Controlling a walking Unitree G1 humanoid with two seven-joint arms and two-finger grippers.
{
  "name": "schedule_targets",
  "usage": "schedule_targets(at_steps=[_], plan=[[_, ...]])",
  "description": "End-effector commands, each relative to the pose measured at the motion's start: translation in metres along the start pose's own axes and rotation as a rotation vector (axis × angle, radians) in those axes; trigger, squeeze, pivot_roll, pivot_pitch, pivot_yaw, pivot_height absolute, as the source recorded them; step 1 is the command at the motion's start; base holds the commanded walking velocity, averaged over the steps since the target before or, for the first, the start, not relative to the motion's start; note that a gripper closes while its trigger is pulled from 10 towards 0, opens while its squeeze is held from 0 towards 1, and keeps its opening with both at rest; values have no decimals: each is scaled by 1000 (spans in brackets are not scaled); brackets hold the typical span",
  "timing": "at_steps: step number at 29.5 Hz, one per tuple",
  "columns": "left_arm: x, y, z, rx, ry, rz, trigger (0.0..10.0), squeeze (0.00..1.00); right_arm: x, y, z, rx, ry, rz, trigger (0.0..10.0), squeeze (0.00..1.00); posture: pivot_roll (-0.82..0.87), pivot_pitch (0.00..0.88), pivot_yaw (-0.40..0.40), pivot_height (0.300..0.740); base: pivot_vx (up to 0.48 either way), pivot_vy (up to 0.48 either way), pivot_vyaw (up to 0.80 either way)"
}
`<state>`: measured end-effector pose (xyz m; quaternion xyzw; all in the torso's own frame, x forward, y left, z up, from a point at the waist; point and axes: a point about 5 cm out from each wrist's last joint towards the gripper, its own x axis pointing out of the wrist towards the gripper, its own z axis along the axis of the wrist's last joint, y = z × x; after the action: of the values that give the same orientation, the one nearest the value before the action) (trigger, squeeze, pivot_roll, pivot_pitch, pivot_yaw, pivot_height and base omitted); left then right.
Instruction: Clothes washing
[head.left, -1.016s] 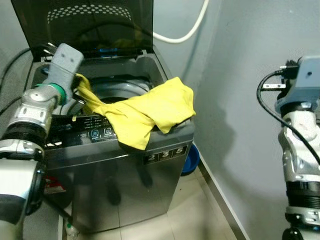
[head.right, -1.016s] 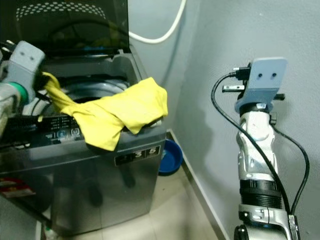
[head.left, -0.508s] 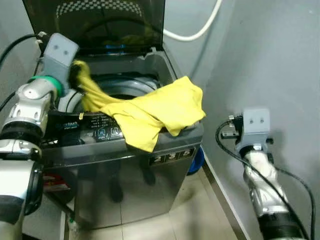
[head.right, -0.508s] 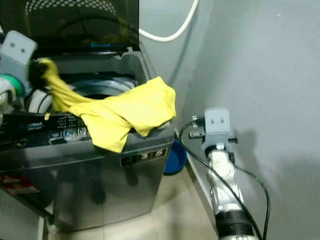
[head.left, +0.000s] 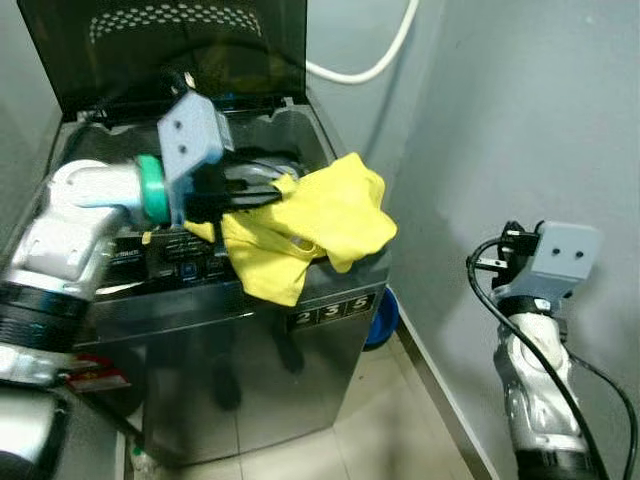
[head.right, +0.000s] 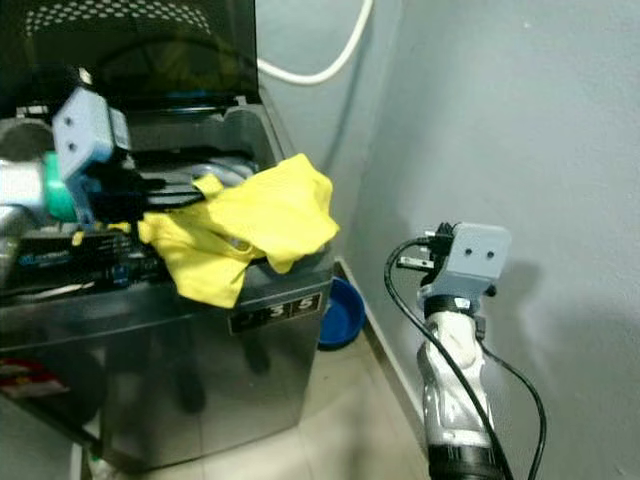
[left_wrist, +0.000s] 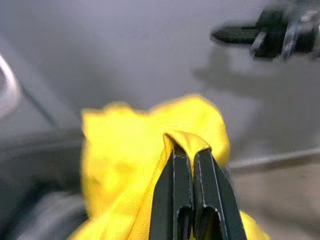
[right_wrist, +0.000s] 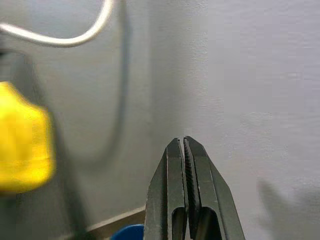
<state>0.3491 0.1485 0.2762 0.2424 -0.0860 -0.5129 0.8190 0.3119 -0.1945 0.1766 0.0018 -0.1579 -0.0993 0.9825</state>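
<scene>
Over the washer's (head.left: 330, 310) open tub, my left gripper (left_wrist: 187, 150) pinches a fold of the yellow garment (head.left: 310, 225), whose bulk drapes right over the front rim, with my right gripper (right_wrist: 184, 150) closed, empty, well apart.

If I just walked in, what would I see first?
The bright yellow cloth, draped over the front rim of the grey washing machine with its lid up. The left gripper is pinching a fold of it above the tub opening. The right gripper is shut and holds nothing, raised by the grey wall.
</scene>
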Motion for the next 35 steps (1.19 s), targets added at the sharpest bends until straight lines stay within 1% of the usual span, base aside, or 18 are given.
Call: schedule_targets(at_steps=[1, 4, 11, 12, 14, 15, 16, 18, 20, 21, 23, 25, 26, 27, 29, 31, 32, 35], plan=[[3, -2, -18, -51, 73, 32, 10000, 1000, -6, 1, -5, 10, 27, 8, 10000, 0, 87, 67, 20, 740, 0, 0, 0], [6, -3, -34, -125, 121, 72, 10000, 1000, -5, 5, -2, 10, 22, 21, 10000, 0, 77, 67, 22, 740, 0, 0, 0], [2, -8, -51, -176, 191, 66, 10000, 1000, -2, 5, 0, 7, 14, 25, 10000, 0, 69, 65, 23, 740, 0, 0, 0], [2, -7, -53, -180, 206, 79, 10000, 314, -2, 5, 0, 7, 13, 25, 10000, 0, 66, 61, 24, 740, 0, 0, 0], [2, -6, -55, -186, 222, 96, 10000, 314, -2, 4, 0, 6, 12, 25, 10000, 0, 66, 61, 24, 740, 0, 0, 0], [1, -3, -59, -182, 244, 126, 10000, 0, -2, 4, 0, 6, 13, 25, 10000, 0, 69, 60, 22, 740, 0, 0, 0], [1, -3, -59, -182, 244, 126, 10000, 0, -2, 4, 0, 6, 13, 25, 10000, 0, 69, 60, 22, 740, 0, 0, 0], [-15, 23, -80, -145, 420, 396, 10000, 0, 0, 4, 2, 0, 7, 27, 10000, 0, 68, 59, 22, 740, 0, 0, 0], [-20, 28, -83, -140, 452, 454, 10000, 0, 0, 4, 2, -2, 6, 28, 10000, 0, 68, 59, 22, 740, 0, 0, 0], [-32, 38, -86, -124, 492, 571, 10000, 0, 0, 4, 2, -3, 5, 29, 10000, 0, 69, 59, 20, 740, 0, 0, 0], [-35, 41, -86, -119, 500, 607, 10000, 0, 0, 4, 3, -2, 5, 30, 10000, 0, 69, 59, 20, 740, 0, 0, 0], [-53, 54, -85, -66, 545, 744, 10000, 0, 0, 4, 3, -3, 4, 31, 10000, 0, 69, 59, 20, 740, 0, 0, 0], [-78, 67, -84, -24, 611, 908, 10000, 0, 1, 4, 4, -4, 0, 33, 10000, 0, 67, 61, 18, 740, 0, 0, 0], [-78, 67, -84, -24, 611, 908, 10000, 0, 1, 4, 4, -4, 0, 33, 10000, 0, 67, 61, 18, 740, 0, 0, 0], [-103, 75, -82, 34, 693, 1068, 10000, 0, 1, 4, 5, -5, -3, 32, 10000, 0, 67, 61, 18, 740, 0, 0, 0], [-124, 83, -77, 59, 713, 1215, 10000, 0, 1, 3, 5, -6, -5, 30, 10000, 0, 67, 61, 18, 740, 0, 0, 0], [-128, 84, -76, 63, 712, 1248, 10000, 0, 1, 3, 6, -7, -5, 30, 10000, 0, 67, 61, 18, 740, 0, 0, 0], [-140, 95, -58, 86, 595, 1375, 10000, 0, 1, 2, 6, -8, -7, 28, 10000, 0, 60, 67, 24, 740, 0, 0, 0]])
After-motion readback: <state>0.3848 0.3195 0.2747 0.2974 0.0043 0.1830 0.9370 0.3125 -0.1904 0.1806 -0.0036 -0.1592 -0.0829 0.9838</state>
